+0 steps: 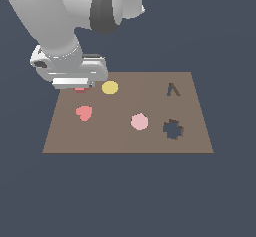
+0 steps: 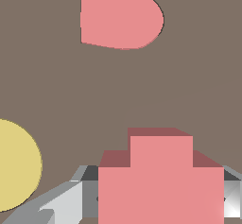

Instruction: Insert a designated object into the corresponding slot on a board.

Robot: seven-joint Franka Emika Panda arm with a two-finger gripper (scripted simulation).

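Cross point(image 2: 160, 180) — coral-red, stepped, blocky.

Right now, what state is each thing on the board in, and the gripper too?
Cross: between the gripper fingers.
Gripper: down at the board, shut on cross.
Slot: empty.
Triangular cut-out: empty.
Heart, yellow disc, pink piece: flat, untouched.

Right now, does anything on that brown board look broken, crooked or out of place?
Nothing stands out. The heart, yellow disc and pink piece lie flat on the board; the gripper sits over the red cross.
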